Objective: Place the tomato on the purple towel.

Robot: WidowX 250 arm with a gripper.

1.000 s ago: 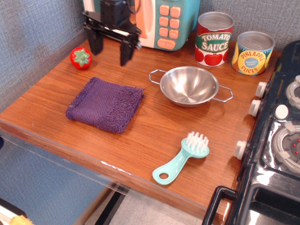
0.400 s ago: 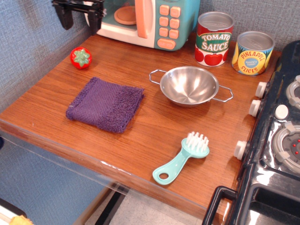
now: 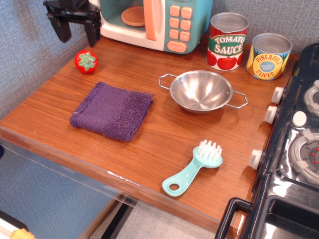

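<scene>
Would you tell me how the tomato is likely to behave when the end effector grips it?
The tomato looks round and glossy, so it may slip or roll away if nudged. It seems small and probably light, judged against the open end effector above it.

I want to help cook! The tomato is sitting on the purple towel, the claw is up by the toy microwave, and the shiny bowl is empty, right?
Not quite. The tomato is not on the purple towel; it sits on the bare wood behind it, apart from it. The observation.image view shows this. The gripper is up by the toy microwave, and the bowl is empty.
</scene>
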